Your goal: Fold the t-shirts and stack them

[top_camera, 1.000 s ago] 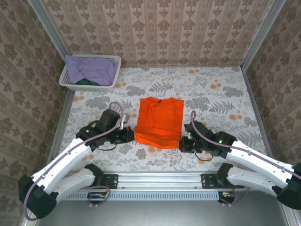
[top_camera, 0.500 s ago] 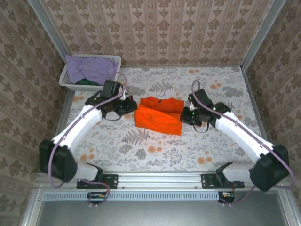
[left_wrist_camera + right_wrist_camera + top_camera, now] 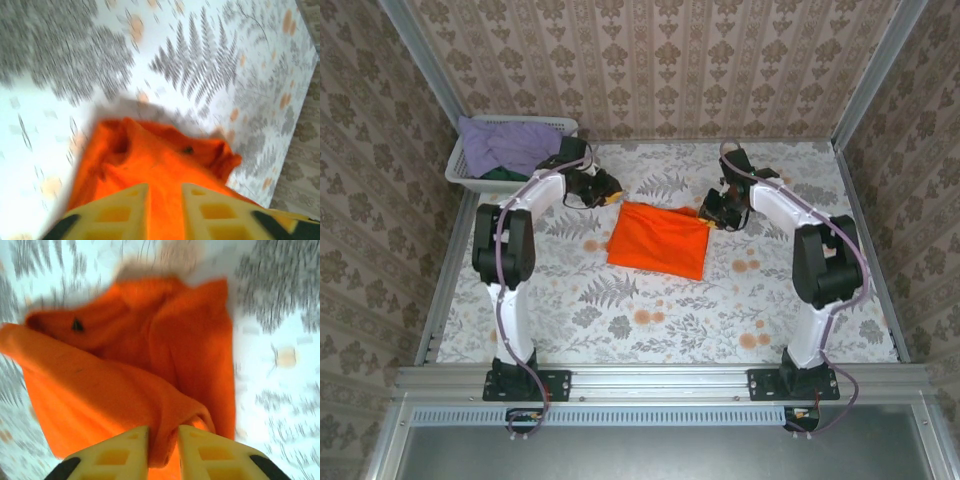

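The bright orange t-shirt lies folded over on itself in the middle of the table. My left gripper is at its far left corner, just opening on the orange cloth that runs between its yellow fingers. My right gripper is at the far right corner, its yellow fingers just opening on a fold of the same shirt. A lavender t-shirt and a dark green one sit in the basket.
The white lattice basket stands at the back left corner of the flowered table. Patterned walls close in the back and both sides. A metal rail runs along the near edge.
Both grippers have carried the shirt's near hem away from the arm bases to the far edge, folding the orange t-shirt in half. Both arms now stretch far out.
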